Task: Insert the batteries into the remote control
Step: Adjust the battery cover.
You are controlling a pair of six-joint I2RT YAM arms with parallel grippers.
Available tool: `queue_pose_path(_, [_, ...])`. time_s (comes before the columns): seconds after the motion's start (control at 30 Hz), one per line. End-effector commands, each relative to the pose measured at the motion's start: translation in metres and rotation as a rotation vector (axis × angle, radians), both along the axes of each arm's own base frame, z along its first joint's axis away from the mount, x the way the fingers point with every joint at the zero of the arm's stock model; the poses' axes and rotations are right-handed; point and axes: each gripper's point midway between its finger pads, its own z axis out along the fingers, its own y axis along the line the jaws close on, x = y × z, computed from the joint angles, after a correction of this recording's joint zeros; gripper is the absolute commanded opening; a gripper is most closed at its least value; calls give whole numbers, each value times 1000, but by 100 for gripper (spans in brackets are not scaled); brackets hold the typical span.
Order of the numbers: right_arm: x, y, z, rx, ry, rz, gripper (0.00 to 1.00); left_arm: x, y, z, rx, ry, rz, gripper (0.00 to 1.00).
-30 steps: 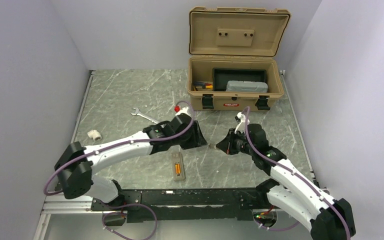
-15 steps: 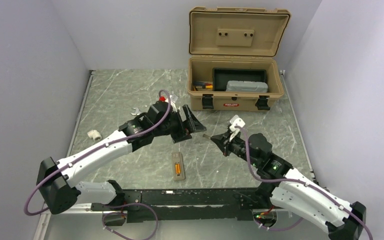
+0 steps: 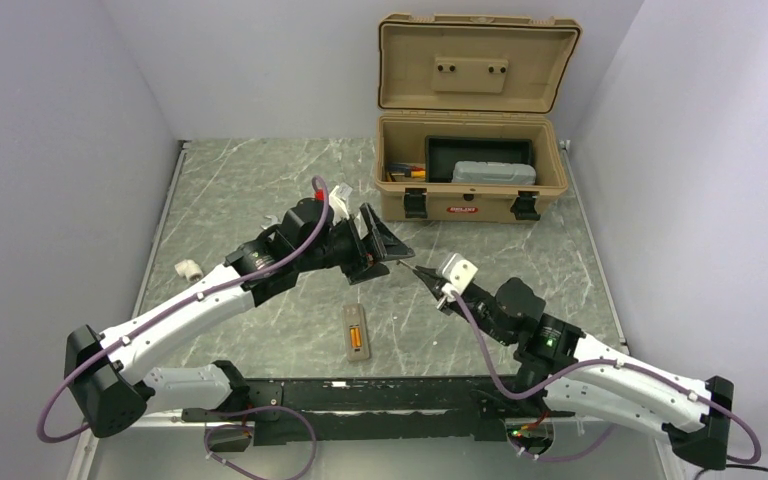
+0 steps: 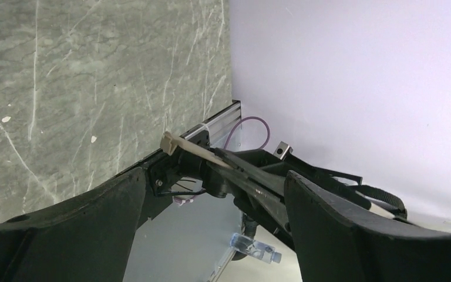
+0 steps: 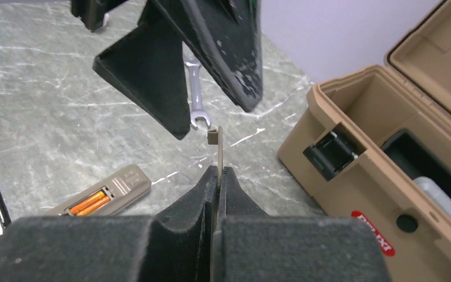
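Observation:
The remote control (image 3: 356,333) lies back-up on the table, near the front, with the batteries (image 3: 357,340) as two orange cylinders side by side in its open bay; the right wrist view shows the same remote control (image 5: 123,183) and batteries (image 5: 90,202). My right gripper (image 3: 422,272) is shut on a thin tan flat piece (image 5: 219,150) that sticks out edge-on, a small tab at its tip. My left gripper (image 3: 392,248) is open and faces it, its fingers either side of that piece's tip (image 4: 170,141) without touching it. Both grippers hang above the table, behind the remote.
An open tan toolbox (image 3: 470,190) stands at the back right, its front wall (image 5: 352,176) close to my right gripper. A silver wrench (image 5: 195,97) lies behind the left fingers. A small white fitting (image 3: 189,268) sits at the left.
My left gripper has opened wide and risen. My right gripper, still shut on the tan piece, has lifted and moved left toward it.

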Motion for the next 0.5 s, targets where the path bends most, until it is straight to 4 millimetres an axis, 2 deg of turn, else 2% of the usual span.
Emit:
queue_pose_path(0.0, [-3,4,49,68,-154,-10,0,-2,-6,22,-82,-1,-6,88])
queue_pose_path(0.2, [-12,16,55,53,-194,9,0,0,-8,22,-98,-1,-5,74])
queue_pose_path(0.47, [-19,26,59,52,-233,9,0,0,-9,21,-106,3,-4,48])
